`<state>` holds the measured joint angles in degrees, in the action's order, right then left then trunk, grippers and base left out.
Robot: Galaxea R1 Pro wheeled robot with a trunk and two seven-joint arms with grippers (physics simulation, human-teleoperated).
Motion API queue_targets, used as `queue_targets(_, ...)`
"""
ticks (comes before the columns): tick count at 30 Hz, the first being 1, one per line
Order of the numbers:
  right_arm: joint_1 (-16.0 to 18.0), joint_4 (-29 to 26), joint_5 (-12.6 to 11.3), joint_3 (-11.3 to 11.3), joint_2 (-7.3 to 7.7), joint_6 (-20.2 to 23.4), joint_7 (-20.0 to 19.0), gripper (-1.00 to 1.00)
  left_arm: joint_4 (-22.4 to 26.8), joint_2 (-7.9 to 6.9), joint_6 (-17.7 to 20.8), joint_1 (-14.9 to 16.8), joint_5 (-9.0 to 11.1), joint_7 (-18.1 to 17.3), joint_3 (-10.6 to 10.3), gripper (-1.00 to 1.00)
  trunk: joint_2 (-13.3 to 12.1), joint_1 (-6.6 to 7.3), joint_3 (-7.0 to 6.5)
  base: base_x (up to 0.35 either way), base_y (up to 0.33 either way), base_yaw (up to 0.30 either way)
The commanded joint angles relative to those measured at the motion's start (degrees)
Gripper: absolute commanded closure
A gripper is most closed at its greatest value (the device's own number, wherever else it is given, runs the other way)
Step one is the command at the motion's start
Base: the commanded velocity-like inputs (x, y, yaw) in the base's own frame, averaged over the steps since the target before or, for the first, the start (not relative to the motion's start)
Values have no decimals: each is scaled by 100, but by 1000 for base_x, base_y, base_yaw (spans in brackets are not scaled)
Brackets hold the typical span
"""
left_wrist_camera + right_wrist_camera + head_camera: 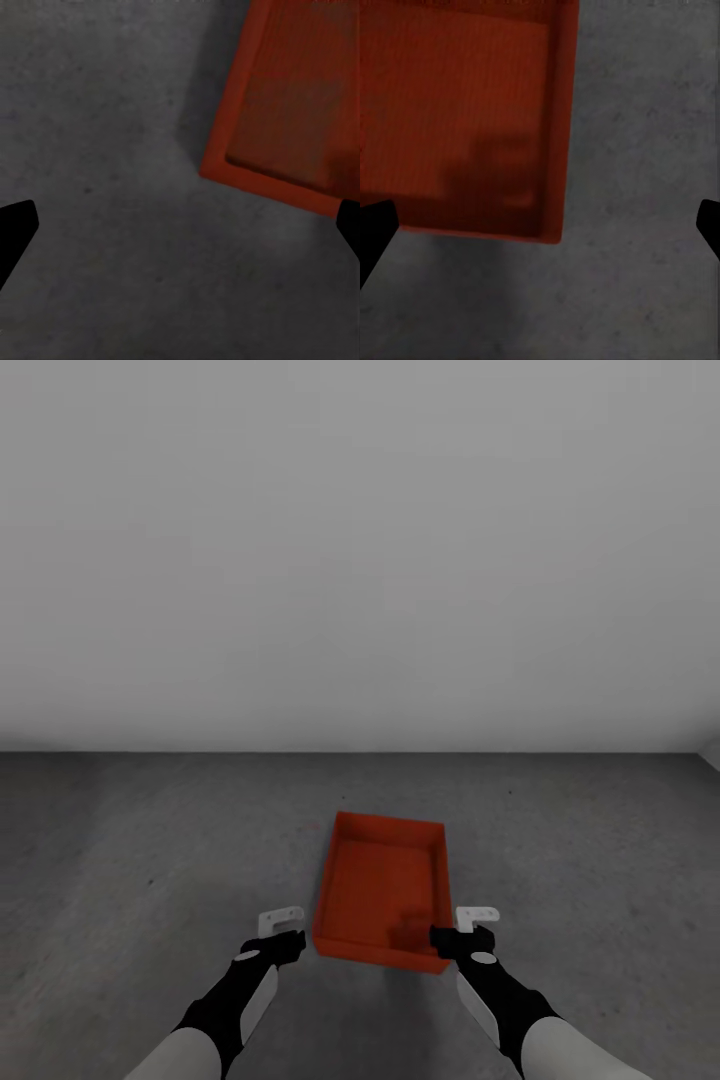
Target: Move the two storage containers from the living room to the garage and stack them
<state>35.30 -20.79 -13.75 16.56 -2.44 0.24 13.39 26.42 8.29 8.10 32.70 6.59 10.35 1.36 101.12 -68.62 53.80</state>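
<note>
Head view: one red-orange bin point(385, 890) sits on the dark concrete floor point(150, 840) of the garage, short of the plain pale wall point(360, 560). It stands upright, open side up, empty, turned slightly off square to me.

Left claw point(283, 930): beside the bin's near left corner, close to it but apart. In the left wrist view its dark fingertips point(15, 232) stand at opposite edges of the frame, so I read the claw as wide, with nothing between the jaws but floor; the bin's corner point(225, 161) lies near the middle of the view, just beyond the gap.

Right claw point(465, 932): at the bin's near right corner, just beside or over the rim; I cannot tell if it touches. In the right wrist view its fingertips point(375, 232) are likewise far apart, so it is wide and holds nothing; the bin's side wall point(556, 135) and corner point(551, 232) lie between them, nearer one finger.

Handling, as I judge it: thin stiff walls, no lid, probably light, with smooth sides that could slip. The best hold is a pinch over the rim of a wall, one claw on each long side, so the bin stays level.
</note>
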Motion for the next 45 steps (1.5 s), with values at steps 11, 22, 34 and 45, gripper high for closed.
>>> queue_targets(11, 3, -4, -58, 49, 15, 4, 40, -100, 12, -3, 34, 0, 53, 19, 21, -100, -441, 243, -194, 0, 0, 0)
queue_targets(22, 3, -1, -70, 49, 30, 7, 41, -100, -17, -3, 47, 0, 54, 19, 22, -100, -882, 484, -391, 0, 0, 0)
queue_targets(34, 3, 94, -88, 49, 93, 22, 11, -100, -55, -12, 69, 0, 70, 19, 21, -100, -1363, 748, -607, 0, 0, 0)
queue_targets(45, 3, 101, -86, 50, 115, 16, 25, -100, -58, -12, 69, 0, 70, 24, 17, -100, -1804, 989, -804, 0, 0, 0)
